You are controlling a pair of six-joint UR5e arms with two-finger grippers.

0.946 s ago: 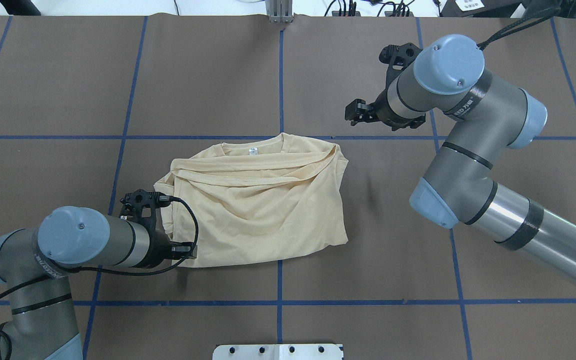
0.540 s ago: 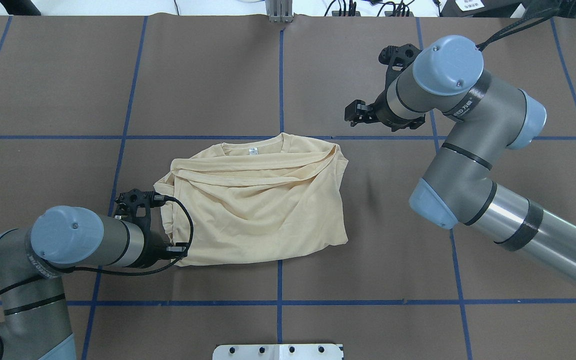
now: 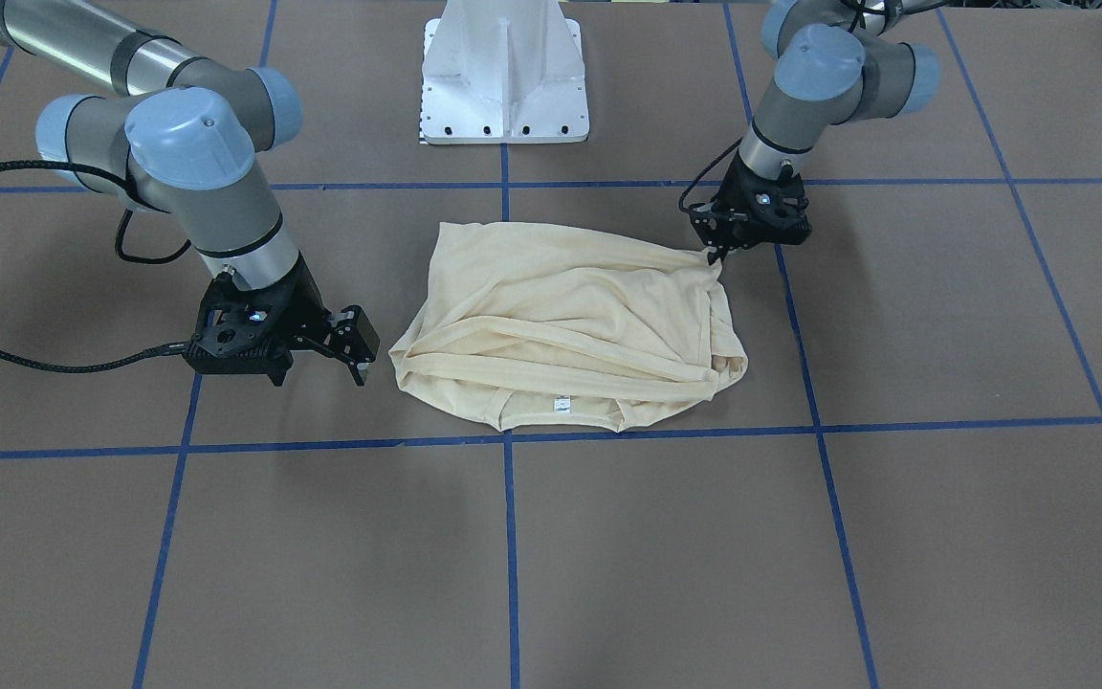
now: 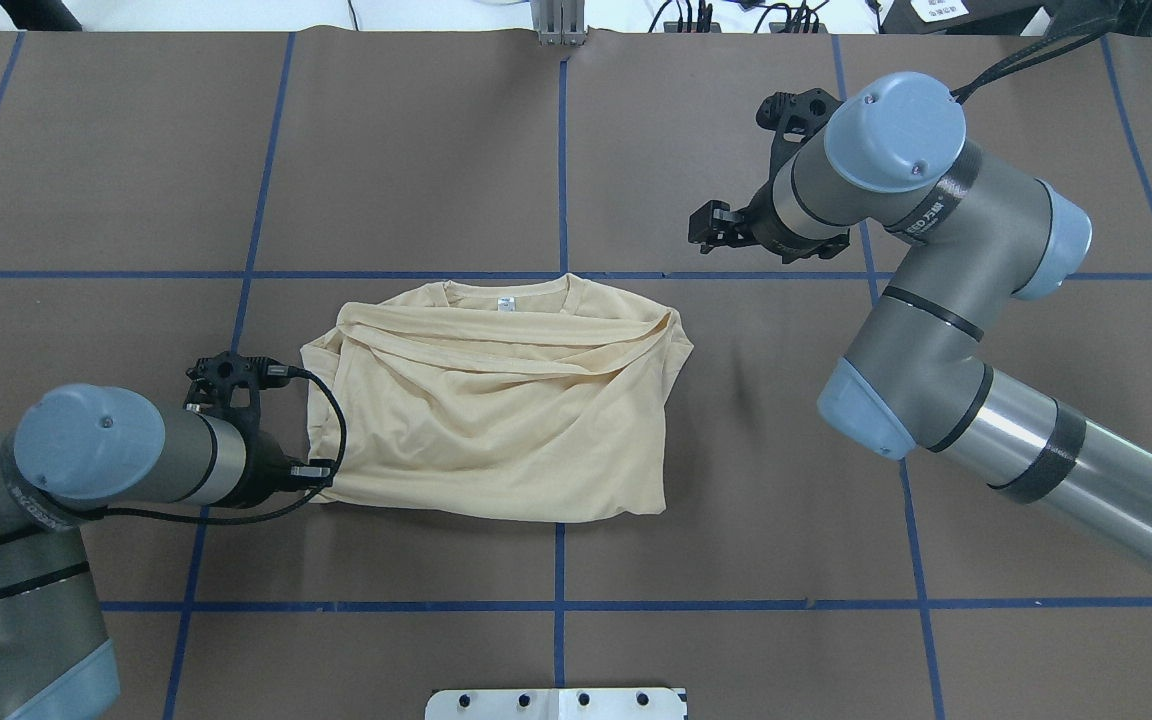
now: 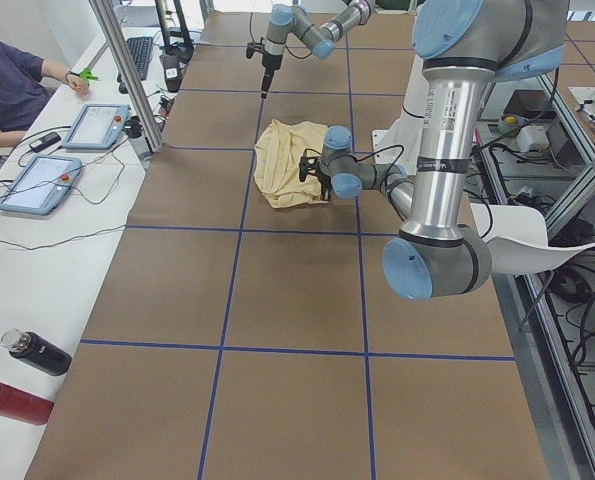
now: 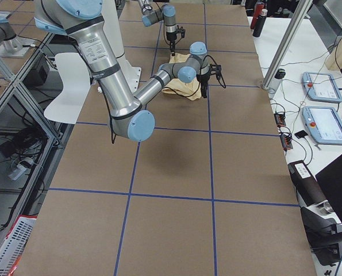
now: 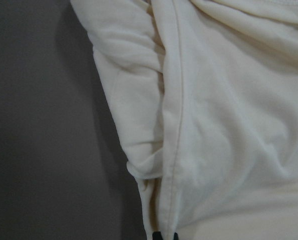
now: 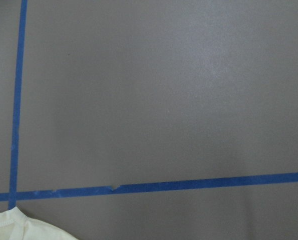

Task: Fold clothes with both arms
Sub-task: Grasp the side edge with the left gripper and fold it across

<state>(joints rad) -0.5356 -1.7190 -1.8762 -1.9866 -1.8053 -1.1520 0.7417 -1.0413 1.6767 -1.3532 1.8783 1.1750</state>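
The pale cream-yellow shirt (image 4: 496, 420) lies bunched and partly folded at the table's middle, neck label away from the robot, print hidden. It also shows in the front view (image 3: 570, 316). My left gripper (image 4: 321, 482) is shut on the shirt's near left corner, low at the table. In the front view it (image 3: 714, 253) pinches that corner. The left wrist view shows the fabric (image 7: 229, 100) with the fingertips (image 7: 164, 235) closed on a hem. My right gripper (image 4: 704, 228) is open and empty, above the table beyond the shirt's far right corner, apart from it (image 3: 357, 356). The right wrist view shows only a shirt edge (image 8: 8, 227).
The brown table cover carries a grid of blue tape lines (image 4: 560, 150). The white pedestal base (image 3: 503, 86) stands on the robot's side. Tablets (image 5: 97, 125) and bottles (image 5: 27, 350) lie on a side bench, where an operator sits.
My left gripper has moved toward the robot's left with the shirt corner in it, dragging the shirt's near edge that way. The right arm has barely moved.
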